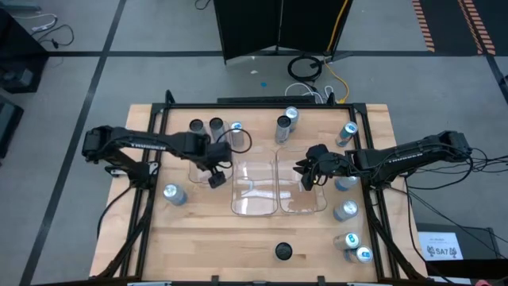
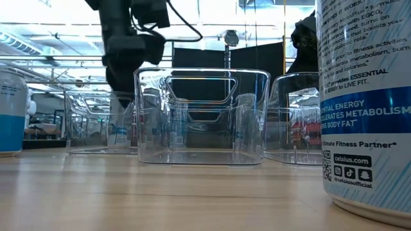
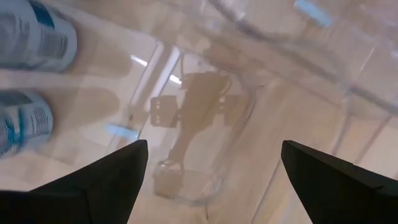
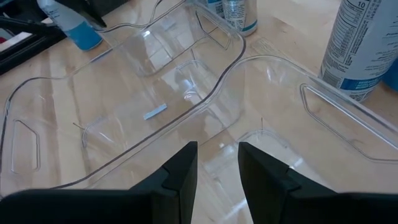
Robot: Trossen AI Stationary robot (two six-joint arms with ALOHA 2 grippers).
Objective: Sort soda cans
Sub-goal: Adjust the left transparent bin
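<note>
Several slim silver soda cans stand upright on their bases around the table. Three cans stand at the far left, two at the far middle, one at the left, and several along the right side. A dark-topped can stands near the front edge. My left gripper hangs open, pointing down over the left clear tray, with nothing between its fingers. My right gripper hovers over the right tray, fingers nearly together and holding nothing.
Three clear plastic trays sit side by side at the table's middle. In the low view one can stands close at the right and another at the left. Cables lie on the floor beyond the far edge.
</note>
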